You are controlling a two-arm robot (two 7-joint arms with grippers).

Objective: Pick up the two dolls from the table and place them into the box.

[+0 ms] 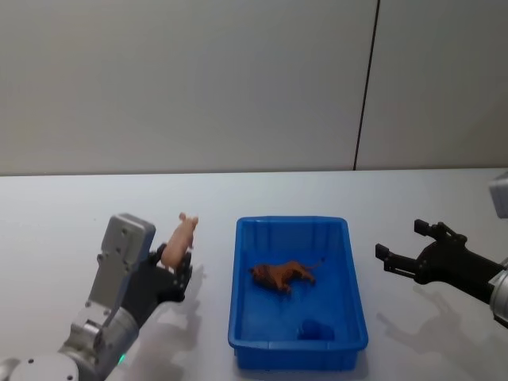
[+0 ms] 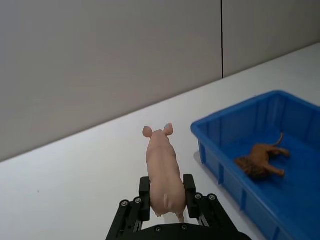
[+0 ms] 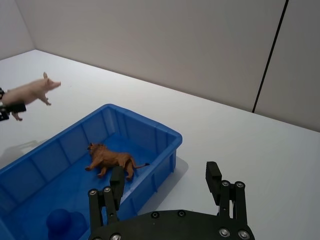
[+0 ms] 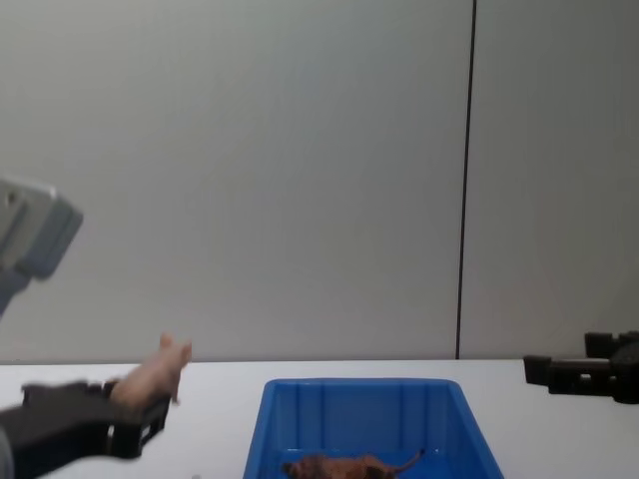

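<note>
- Now the left gripper (image 2: 167, 197) is clamped on the rear half of the pink doll (image 2: 162, 170), holding it off the table (image 1: 63, 214) just beside the left wall of the box (image 1: 238, 278).
- Meanwhile the brown doll (image 1: 282, 275) already lies inside the box, near the middle of its floor.
- Ideally the carry goes sideways over the rim with the doll kept above the wall, and release comes only once the doll hangs over bare blue floor, clear of the brown one.
- Off to the right of the box, the right gripper (image 3: 167, 182) hovers with fingers apart, holding nothing; it should stay out of the way.
</note>
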